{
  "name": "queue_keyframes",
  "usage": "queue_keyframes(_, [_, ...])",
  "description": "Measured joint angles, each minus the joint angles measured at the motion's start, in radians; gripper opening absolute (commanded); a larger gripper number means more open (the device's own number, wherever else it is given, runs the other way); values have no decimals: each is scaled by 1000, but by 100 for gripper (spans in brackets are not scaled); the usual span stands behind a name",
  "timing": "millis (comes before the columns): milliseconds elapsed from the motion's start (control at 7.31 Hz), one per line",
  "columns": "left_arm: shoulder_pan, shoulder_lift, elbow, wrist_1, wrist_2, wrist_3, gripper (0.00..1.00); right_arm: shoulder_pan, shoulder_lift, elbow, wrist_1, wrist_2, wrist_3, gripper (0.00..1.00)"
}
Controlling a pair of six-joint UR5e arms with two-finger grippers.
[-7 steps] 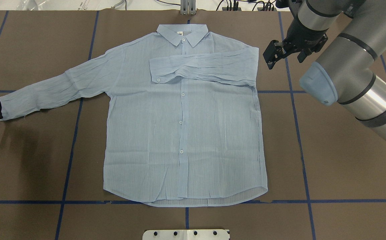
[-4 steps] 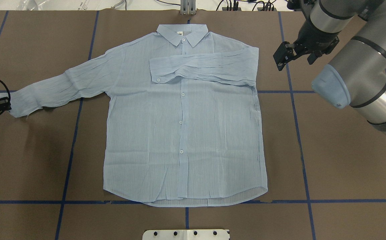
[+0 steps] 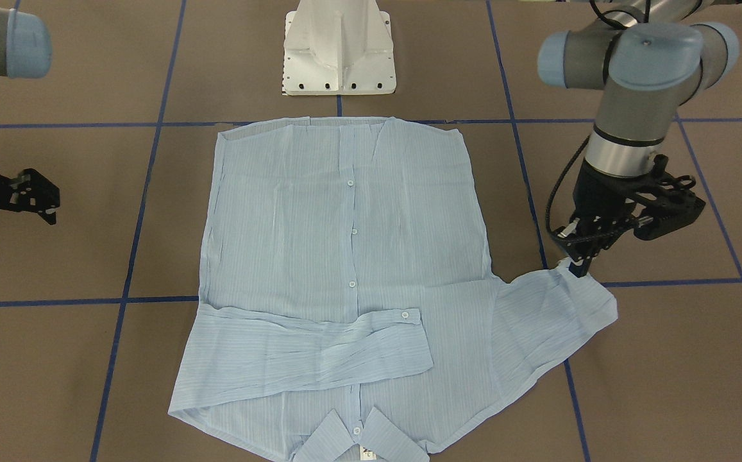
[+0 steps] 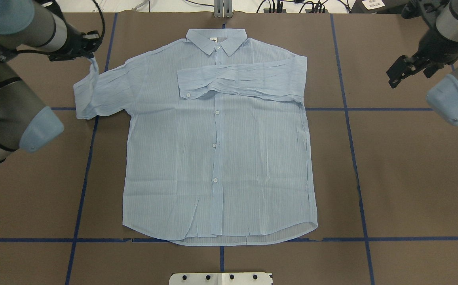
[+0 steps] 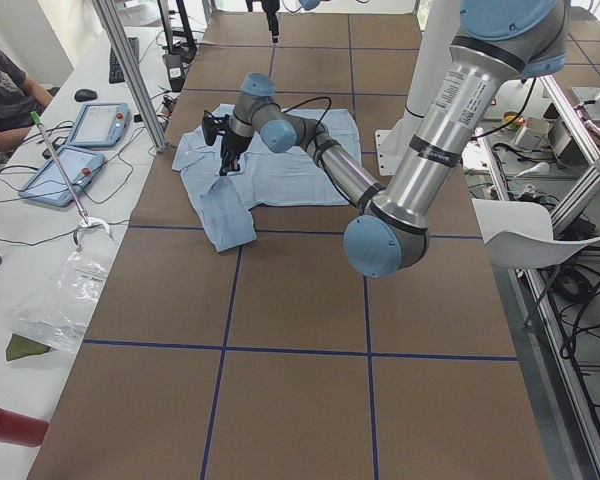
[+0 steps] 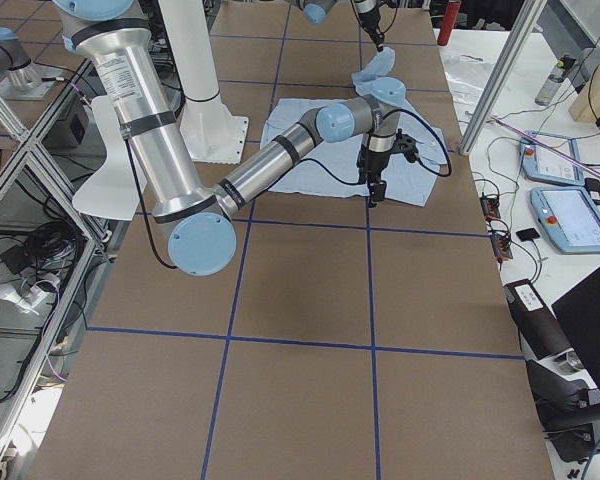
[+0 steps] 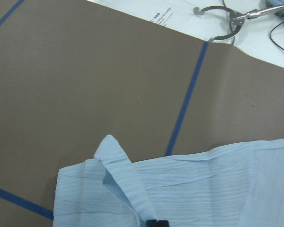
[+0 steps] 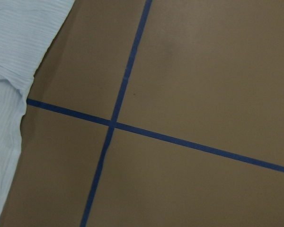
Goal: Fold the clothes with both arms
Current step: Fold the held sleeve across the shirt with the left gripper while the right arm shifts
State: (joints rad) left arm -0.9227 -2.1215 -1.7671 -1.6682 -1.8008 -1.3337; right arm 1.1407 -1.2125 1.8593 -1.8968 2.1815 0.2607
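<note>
Now, in the front-facing view, the black two-finger left gripper (image 3: pixel 577 266) is clenched on the end of the free sleeve (image 3: pixel 550 314) of the thin pale-blue striped button-up shirt (image 3: pixel 345 256). The shirt lies flat, buttons up, on the brown table (image 3: pixel 666 385). From overhead, this sleeve, stretched outward a moment ago, is now lifted and doubled toward the shoulder, so I judge the second sleeve fold has begun. The black right gripper (image 4: pixel 394 73) hangs aside, released and empty. Only the left wrist view shows the cuff edge curled over.
</note>
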Motion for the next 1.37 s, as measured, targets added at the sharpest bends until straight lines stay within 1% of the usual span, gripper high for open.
queue_keyframes(137, [11,-106,34,34,-33,-55,0,35,-30,-3,0,24,-52,100])
queue_keyframes(273, [34,-218,105,39,-55,-121,0,66,-57,-4,1,50,-83,100])
queue_keyframes(410, [62,-313,190,13,-63,-189,0,85,-75,-4,2,67,-96,100])
queue_keyframes(547, [90,-368,261,-47,-66,-252,0,93,-86,-4,4,77,-99,100])
queue_keyframes(820, [137,-400,361,-187,-67,-340,0,96,-96,-5,9,86,-100,100])
queue_keyframes(1094, [170,-410,410,-251,-65,-377,0,96,-110,-7,12,87,-98,100])
queue_keyframes(1230, [186,-428,452,-287,-63,-400,0,96,-113,-10,13,86,-97,100])
queue_keyframes(1367, [205,-456,516,-339,-55,-422,0,96,-115,-14,13,86,-97,100])
